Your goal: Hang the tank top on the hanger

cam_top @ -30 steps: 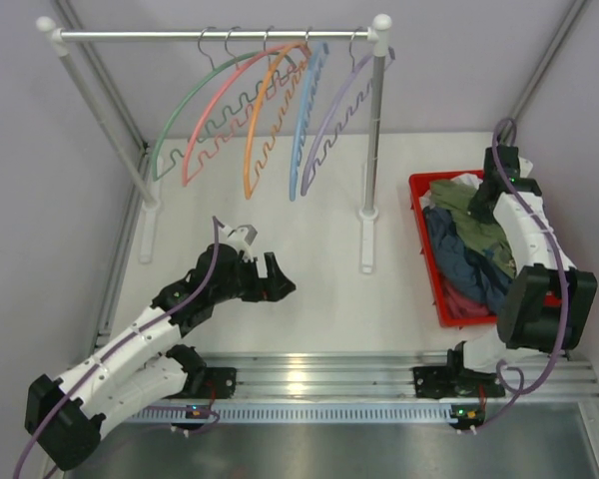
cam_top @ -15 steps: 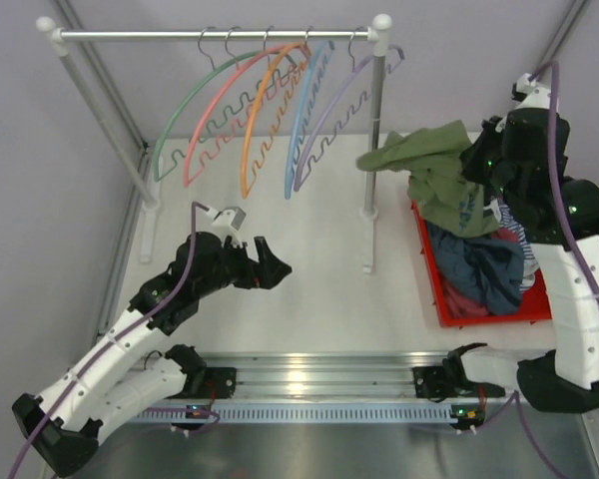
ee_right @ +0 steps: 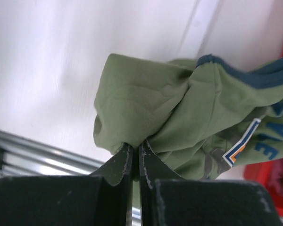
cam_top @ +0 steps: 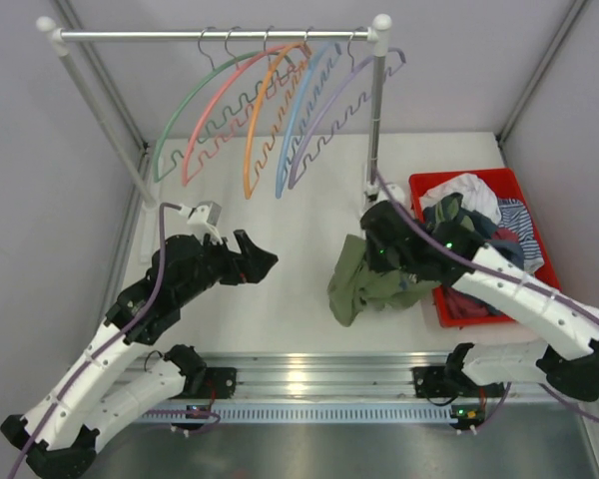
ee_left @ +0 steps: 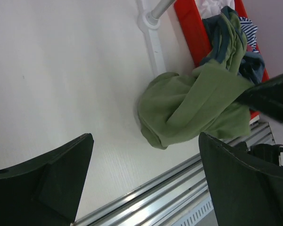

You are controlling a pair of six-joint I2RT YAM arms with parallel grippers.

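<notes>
**Top view.** The tank top (cam_top: 362, 286) is only partly out of the red bin (cam_top: 417, 190). It hangs as a bunched mass well above the desk (cam_top: 299, 220), just left of the bin and near the front rail, under the wrist of the right arm (cam_top: 509, 289). Some green cloth also shows inside the bin. It belongs to the same garment. The green hanger (cam_top: 180, 112) hangs on the rack rail (cam_top: 220, 35), leftmost in a row of coloured hangers, bare and well apart from the tank top. The left hand (cam_top: 258, 251) hovers over the desk between the rack and the garment, holding nothing.

**Left wrist view.** The fingers of the left hand stand wide apart with only bare desk between them. The tank top lies ahead, crumpled, with no neck or armhole opening laid out.

**Right wrist view.** The right hand (ee_right: 136, 155) is pressed together on a fold of the green fabric. The navy trim and the chest print hang to one side.

**Status.** We judge that the pick from the bin is still under way. Still to do: spread the garment, find the shoulder openings, bring in the hanger and thread it through.
</notes>
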